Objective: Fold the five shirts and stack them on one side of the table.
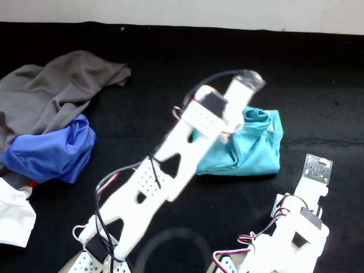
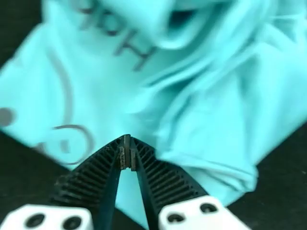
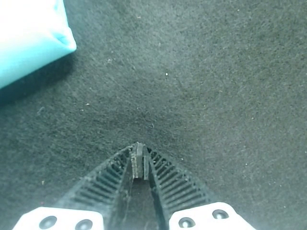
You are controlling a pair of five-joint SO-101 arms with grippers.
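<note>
Barely started: teal shirt (image 1: 250, 151) lies bunched, half-folded, mid-table. Left gripper (image 2: 126, 155) clenched empty above it; right gripper (image 3: 139, 160) clenched empty over bare table (image 3: 216, 72) beside its corner. Grey shirt (image 1: 51, 91), blue shirt (image 1: 51, 151), white shirt (image 1: 14, 213) heaped unfolded, well apart. No stack yet.

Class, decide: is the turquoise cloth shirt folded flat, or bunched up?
Bunched up. The turquoise cloth shirt sits in a rumpled heap, deep creases and loose folds across it.

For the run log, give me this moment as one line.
left gripper shut, above teal shirt | right gripper shut, above bare black table | grey shirt, blue shirt, white shirt bunched, apart from teal shirt
</note>
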